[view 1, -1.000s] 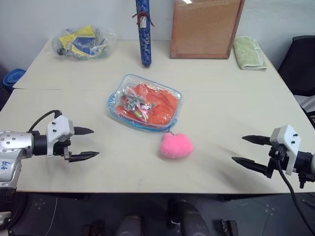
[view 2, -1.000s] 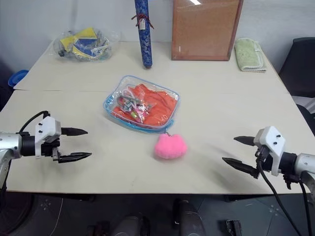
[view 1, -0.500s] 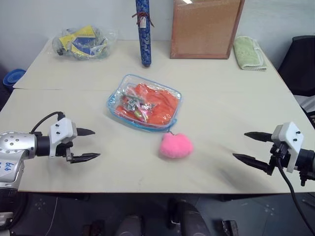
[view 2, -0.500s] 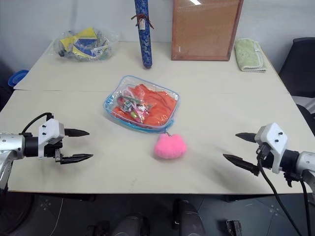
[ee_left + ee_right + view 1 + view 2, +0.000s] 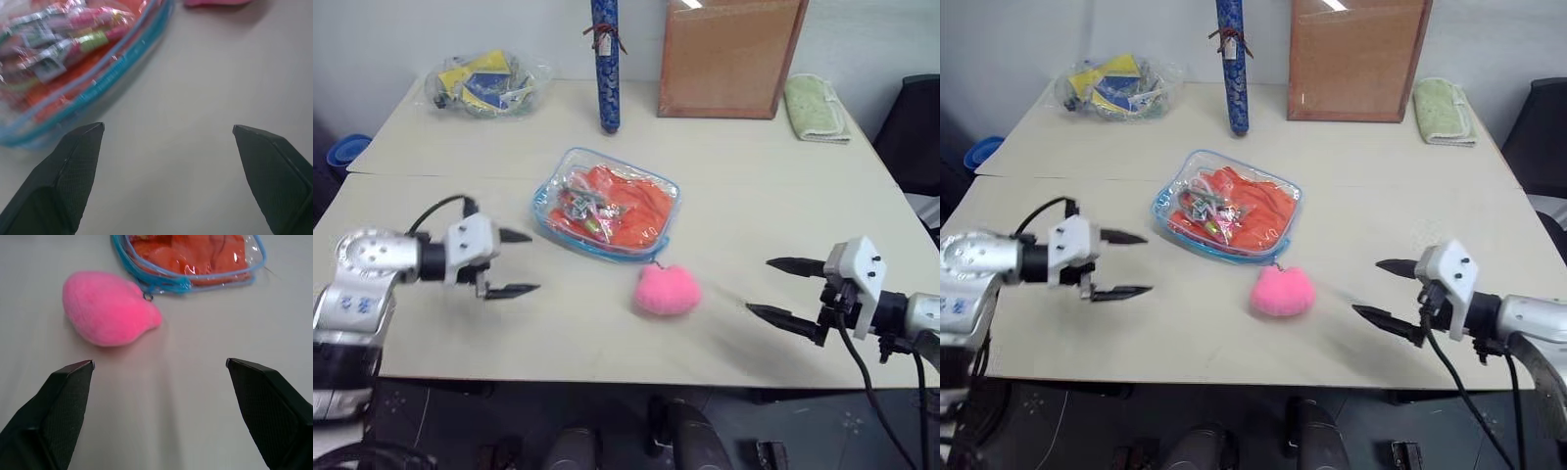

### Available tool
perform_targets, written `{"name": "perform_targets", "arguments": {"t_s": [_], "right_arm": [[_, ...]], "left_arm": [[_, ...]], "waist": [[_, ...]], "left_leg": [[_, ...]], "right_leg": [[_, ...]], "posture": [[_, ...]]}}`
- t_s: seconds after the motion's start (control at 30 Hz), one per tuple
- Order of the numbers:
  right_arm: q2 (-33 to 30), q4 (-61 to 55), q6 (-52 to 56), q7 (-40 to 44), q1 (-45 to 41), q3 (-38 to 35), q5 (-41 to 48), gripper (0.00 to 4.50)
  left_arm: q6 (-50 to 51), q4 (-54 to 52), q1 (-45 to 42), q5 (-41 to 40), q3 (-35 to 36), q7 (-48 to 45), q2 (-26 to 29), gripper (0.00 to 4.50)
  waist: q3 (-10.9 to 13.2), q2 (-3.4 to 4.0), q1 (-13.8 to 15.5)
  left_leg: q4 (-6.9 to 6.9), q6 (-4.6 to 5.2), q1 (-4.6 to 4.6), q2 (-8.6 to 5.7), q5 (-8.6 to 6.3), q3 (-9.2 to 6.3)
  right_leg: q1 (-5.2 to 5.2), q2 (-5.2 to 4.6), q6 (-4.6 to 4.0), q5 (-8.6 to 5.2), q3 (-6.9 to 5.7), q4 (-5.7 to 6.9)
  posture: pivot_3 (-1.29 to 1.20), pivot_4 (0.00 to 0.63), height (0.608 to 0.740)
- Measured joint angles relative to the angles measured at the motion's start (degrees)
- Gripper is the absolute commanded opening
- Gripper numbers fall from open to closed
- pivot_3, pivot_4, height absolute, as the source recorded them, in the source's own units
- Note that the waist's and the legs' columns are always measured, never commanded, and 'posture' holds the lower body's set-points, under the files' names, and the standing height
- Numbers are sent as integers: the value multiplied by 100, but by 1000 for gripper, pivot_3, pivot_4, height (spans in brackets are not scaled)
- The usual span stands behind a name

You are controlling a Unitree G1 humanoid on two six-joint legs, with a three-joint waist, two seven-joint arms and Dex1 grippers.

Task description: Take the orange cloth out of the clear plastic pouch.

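now clear plastic pouch [image 5: 605, 204] just beside left fingers [image 5: 515, 236], untouched

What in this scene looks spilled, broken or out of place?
Nothing stands out. The clear plastic pouch lies flat on the table, skewed to its edges, with the orange cloth inside and the pink pom-pom beside it. Both the left gripper and the right gripper are open.
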Motion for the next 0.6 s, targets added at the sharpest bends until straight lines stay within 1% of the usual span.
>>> {"name": "perform_targets", "arguments": {"t_s": [0.03, 0.13, 0.27, 0.4, 0.5, 0.6], "right_arm": [[32, -89, 78, -78, -58, 40, 59, 4500], [186, -520, 248, -373, -286, 341, 137, 4500], [380, -860, 414, -731, -619, 769, 140, 4500], [481, -946, 567, -1035, -935, 959, 139, 4500], [493, -1033, 643, -1180, -1034, 984, 157, 4500], [495, -1096, 718, -1260, -1023, 984, 178, 4500]], "left_arm": [[-134, 153, -244, 79, -77, -16, -69, 4468], [-990, 1280, -1450, 659, -622, -53, -451, 4468], [-2421, 2971, -2652, 1499, -1245, 59, -898, 4468], [-3385, 4450, -3412, 2161, -1640, 505, -1375, 4468], [-3872, 5181, -3783, 2577, -1866, 860, -1578, 4468], [-4098, 5665, -3994, 2928, -2019, 1281, -1749, 4468]], "waist": [[0, 0, -2], [0, -1, -1], [-1, -2, -20], [2, -7, -14], [3, -8, -12], [3, -9, -10]], "left_leg": [[0, 0, -1, 0, 1, 0], [8, -2, -7, -11, 3, 7], [8, -1, -7, -17, 3, 36], [8, 3, -12, -17, 4, 49], [8, 5, -15, -16, 4, 47], [8, 11, -15, -12, 5, 47]], "right_leg": [[-1, 2, 2, 1, -2, 3], [-1, 7, 2, 2, -10, 6], [-1, 8, 6, 4, -7, 5], [-4, 7, 8, 5, -11, 1], [-5, 7, 10, 6, -15, -1], [-5, 3, 13, 8, -15, -1]], "posture": [[0, 150, 740], [0, 150, 740], [0, 150, 740], [0, 150, 740], [0, 150, 740], [0, 150, 740]]}}
